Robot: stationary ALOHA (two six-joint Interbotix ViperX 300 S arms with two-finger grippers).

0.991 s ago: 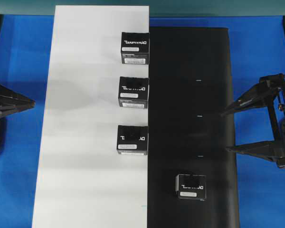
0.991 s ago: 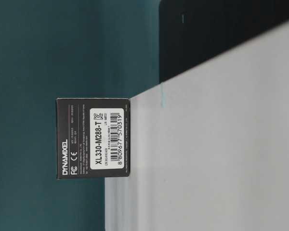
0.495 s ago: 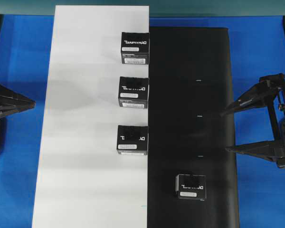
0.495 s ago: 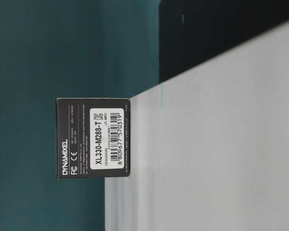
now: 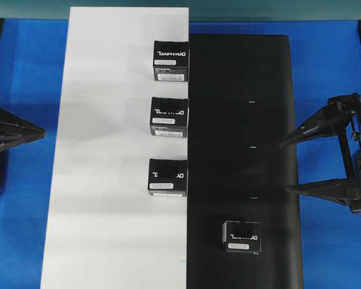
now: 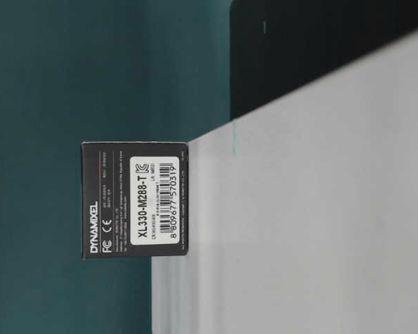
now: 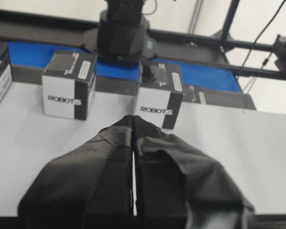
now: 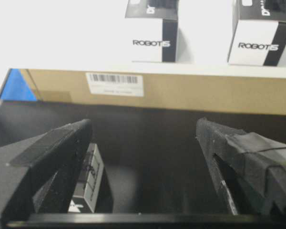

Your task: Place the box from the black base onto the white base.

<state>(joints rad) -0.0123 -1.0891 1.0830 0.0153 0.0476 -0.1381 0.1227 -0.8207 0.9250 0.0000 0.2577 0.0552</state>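
Note:
One small black box (image 5: 241,235) stands on the black base (image 5: 246,120) near its front end. Three matching boxes line the right edge of the white base (image 5: 108,150): far (image 5: 171,61), middle (image 5: 168,117) and near (image 5: 167,177). My right gripper (image 5: 284,167) is open at the black base's right edge, empty, behind the lone box. The right wrist view shows that box (image 8: 88,179) just behind my right gripper's (image 8: 143,129) left finger. My left gripper (image 5: 43,130) is shut and empty high above the blue table left of the white base; its wrist view shows it (image 7: 133,119) facing two boxes.
Blue table (image 5: 331,66) surrounds both sheets. The table-level view shows one box (image 6: 134,200) standing on the white base (image 6: 320,209) with the black base (image 6: 299,49) beyond. A tan cardboard edge (image 8: 181,90) runs under the white base.

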